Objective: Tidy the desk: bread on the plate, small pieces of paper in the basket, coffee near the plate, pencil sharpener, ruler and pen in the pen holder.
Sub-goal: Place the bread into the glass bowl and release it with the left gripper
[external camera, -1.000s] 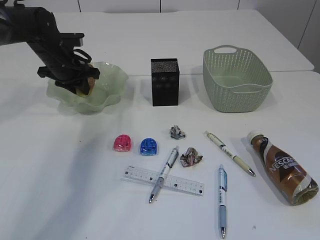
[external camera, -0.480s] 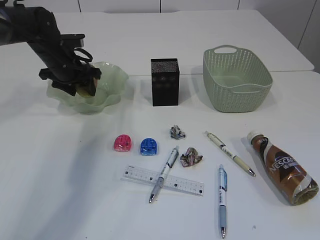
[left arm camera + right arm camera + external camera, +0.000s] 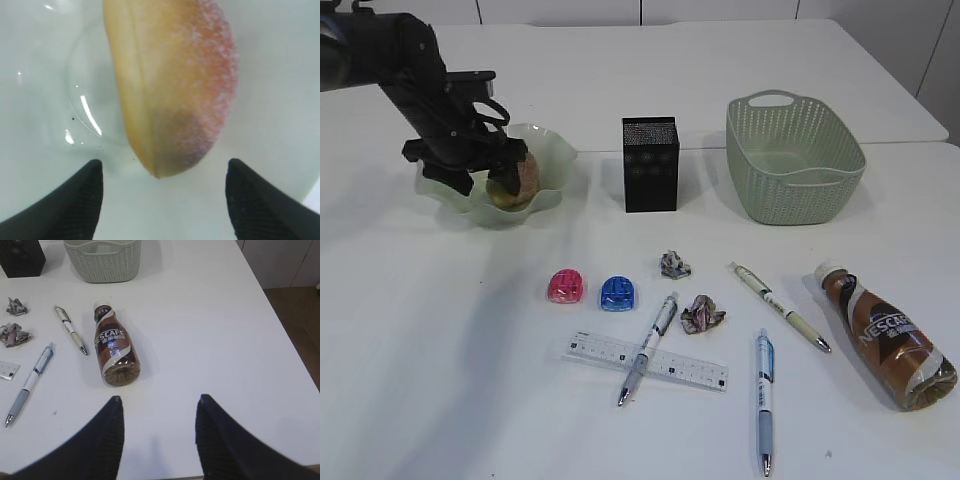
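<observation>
The bread (image 3: 517, 177) (image 3: 172, 85) lies in the pale green wavy plate (image 3: 552, 160) (image 3: 40, 75). My left gripper (image 3: 485, 181) (image 3: 162, 167) hangs open just over it, its fingers clear of the bread on both sides. On the table lie a pink pencil sharpener (image 3: 565, 287), a blue one (image 3: 617, 293), a ruler (image 3: 690, 369) and three pens (image 3: 648, 348) (image 3: 780, 306) (image 3: 764, 400). Two paper balls (image 3: 673, 265) (image 3: 702, 314) sit nearby. The coffee bottle (image 3: 885, 335) (image 3: 114, 345) lies on its side. My right gripper (image 3: 157, 400) is open and empty, above the table near the bottle's base.
The black mesh pen holder (image 3: 650, 165) stands mid-table, the green woven basket (image 3: 795, 160) (image 3: 102, 262) to its right. The table's right edge (image 3: 280, 325) runs close to my right gripper, with floor beyond.
My left gripper has opened and let go of the bread, which now rests in the plate. The other objects have not moved.
</observation>
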You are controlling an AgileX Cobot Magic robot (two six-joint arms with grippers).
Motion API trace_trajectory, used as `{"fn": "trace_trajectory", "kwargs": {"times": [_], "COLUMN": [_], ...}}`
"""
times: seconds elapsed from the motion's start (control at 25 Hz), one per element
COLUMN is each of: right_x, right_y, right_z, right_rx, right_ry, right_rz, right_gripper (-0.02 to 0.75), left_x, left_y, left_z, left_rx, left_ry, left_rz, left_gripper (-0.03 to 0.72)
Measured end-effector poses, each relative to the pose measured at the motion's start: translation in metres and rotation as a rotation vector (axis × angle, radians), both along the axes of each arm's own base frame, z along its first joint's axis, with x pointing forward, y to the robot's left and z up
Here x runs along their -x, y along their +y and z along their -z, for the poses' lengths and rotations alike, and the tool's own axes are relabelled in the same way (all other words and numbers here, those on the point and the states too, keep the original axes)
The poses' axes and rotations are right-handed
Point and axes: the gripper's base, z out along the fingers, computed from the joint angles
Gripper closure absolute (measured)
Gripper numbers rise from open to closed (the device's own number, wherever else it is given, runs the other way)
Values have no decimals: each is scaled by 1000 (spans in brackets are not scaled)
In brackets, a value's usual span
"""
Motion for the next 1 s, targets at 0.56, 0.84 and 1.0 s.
{"fn": "trace_trajectory", "kwargs": {"times": [0.56,0.84,1.0], "right_x": [0,0,0], "right_y": [0,0,0], "right_z": [0,0,0], "right_rx": [0,0,0], "right_ry": [0,0,0], "right_rz": [0,0,0], "right_gripper": [361,361,361], "left_x": [8,35,46], "left_y": [-4,1,3], "left_z": [-56,-102,-129], "left_rx": [4,-18,-22], "left_ry": [4,55,22], "left_rz": [28,74,98], "left_gripper": [160,247,260]}}
